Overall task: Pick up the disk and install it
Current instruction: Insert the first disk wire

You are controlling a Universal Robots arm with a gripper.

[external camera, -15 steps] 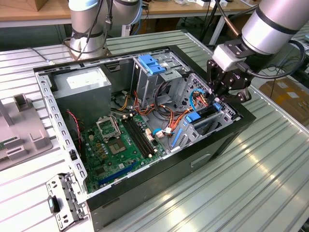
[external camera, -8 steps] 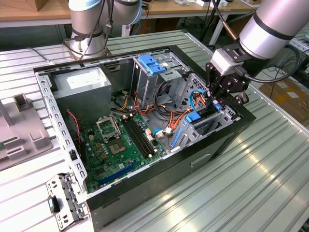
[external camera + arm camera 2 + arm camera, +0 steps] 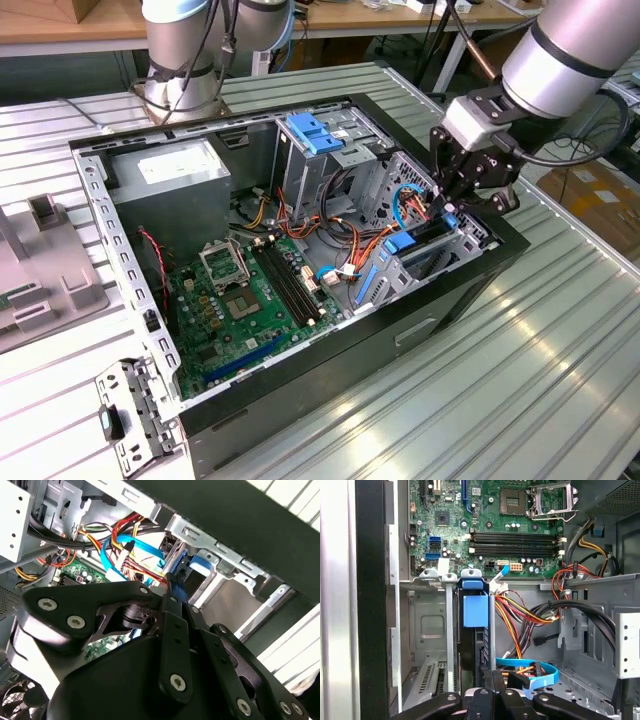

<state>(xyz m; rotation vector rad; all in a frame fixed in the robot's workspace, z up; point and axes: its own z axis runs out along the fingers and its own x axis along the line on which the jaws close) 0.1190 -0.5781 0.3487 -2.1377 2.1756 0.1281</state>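
Note:
The disk (image 3: 431,236) stands on edge in the drive bay at the corner of the open computer case (image 3: 440,312) on the exterior view's right. In the first wrist view the disk (image 3: 473,647) shows edge-on as a dark slab with blue plastic rails, between the bay's metal walls. My gripper (image 3: 447,208) points down into the bay, shut, with its tips at the disk's near end. The second wrist view has the tips of the gripper (image 3: 169,580) against the disk's blue rail (image 3: 181,576). I cannot tell whether they pinch the rail or only rest on it.
Bundles of red, yellow, orange and blue cables (image 3: 525,617) hang right beside the bay. The motherboard (image 3: 240,300) lies on the case floor, a grey power-supply box (image 3: 170,170) at the far corner, a blue-latched cage (image 3: 315,132) behind. Another arm's base (image 3: 180,60) stands beyond the case.

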